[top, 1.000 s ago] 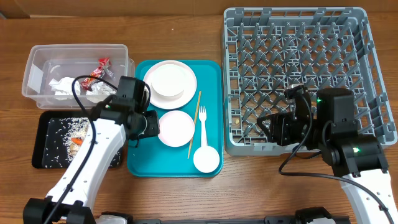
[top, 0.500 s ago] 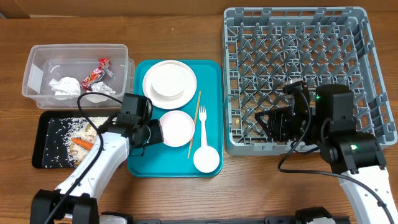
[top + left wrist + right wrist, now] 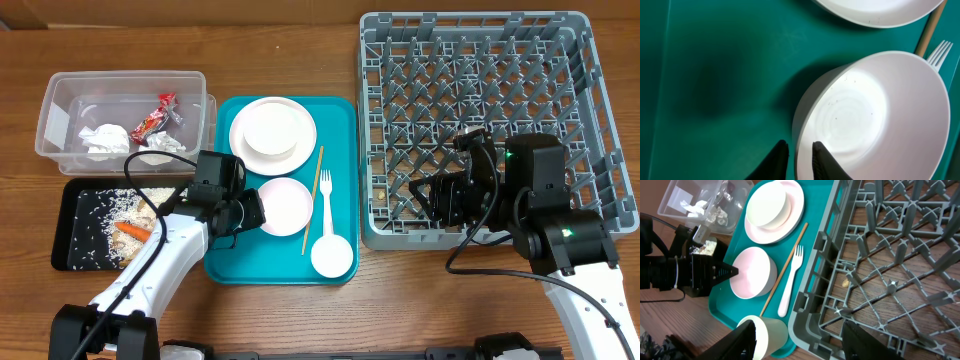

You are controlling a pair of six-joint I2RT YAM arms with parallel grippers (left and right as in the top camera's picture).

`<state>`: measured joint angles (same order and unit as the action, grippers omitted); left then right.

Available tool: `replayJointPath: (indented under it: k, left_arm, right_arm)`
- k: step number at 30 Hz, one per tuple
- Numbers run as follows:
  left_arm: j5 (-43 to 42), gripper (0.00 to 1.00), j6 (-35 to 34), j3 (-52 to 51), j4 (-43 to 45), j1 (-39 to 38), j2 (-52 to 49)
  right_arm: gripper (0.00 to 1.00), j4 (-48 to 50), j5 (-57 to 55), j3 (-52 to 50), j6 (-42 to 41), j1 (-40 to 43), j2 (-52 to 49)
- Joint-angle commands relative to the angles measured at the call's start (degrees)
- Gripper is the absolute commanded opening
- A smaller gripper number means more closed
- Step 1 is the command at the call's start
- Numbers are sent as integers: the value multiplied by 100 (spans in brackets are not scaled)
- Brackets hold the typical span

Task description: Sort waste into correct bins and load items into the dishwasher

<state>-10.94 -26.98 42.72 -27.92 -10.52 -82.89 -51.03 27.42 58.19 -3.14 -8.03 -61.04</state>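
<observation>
My left gripper (image 3: 252, 211) is closing on the near rim of the white bowl (image 3: 285, 205) on the teal tray. In the left wrist view one finger (image 3: 780, 155) is outside the bowl (image 3: 875, 115) and the other inside. The white plate (image 3: 273, 128), chopstick (image 3: 313, 198), fork (image 3: 326, 205) and cup (image 3: 331, 256) also lie on that tray. My right gripper (image 3: 440, 200) hangs open and empty over the front left corner of the grey dishwasher rack (image 3: 372, 120). Its wrist view shows the cup (image 3: 772, 332) just below its left finger.
The clear tub (image 3: 60, 95) at the far left holds napkins (image 3: 103, 138) and a red wrapper (image 3: 152, 120). In front of it the black tray (image 3: 65, 225) carries rice (image 3: 110, 205) and a carrot piece (image 3: 132, 230). The teal tray (image 3: 225, 260) sits between bins and rack.
My left gripper came down along the teal tray's left side to the bowl's rim and narrowed onto it. The right arm shifted slightly.
</observation>
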Motion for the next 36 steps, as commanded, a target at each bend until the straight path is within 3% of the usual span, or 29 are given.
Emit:
replayJointPath:
  k: [1,6,11,14,18,29,33,36]
  left_arm:
    - [-48,11,-9,-52,37,-44,48]
    - [-48,9,-9,-52,37,-44,48]
    - [-50,4,-9,-52,37,-44,48]
    - [-52,10,-9,-52,33,-44,48]
    - [-52,25,-11,-52,44,-44,48]
    - [-50,15,-157,-184,186,-42,48]
    - [-52,22,-157,-186,229,-44,48]
    - [-50,14,-155,-186,262,-44,48]
  right_arm:
    - [58,44,-39,129,37,-33,2]
    - [59,39,-35,129,37,-31,2]
    - [66,35,-35,129,35,-31,2]
    - [71,35,-37,129,37,-31,2]
    - [72,35,-37,129,37,-33,2]
    - [72,37,-37,129,37,-31,2]
    - [72,42,-37,129,37,-31,2]
    - [72,57,-44,129,39,-31,2]
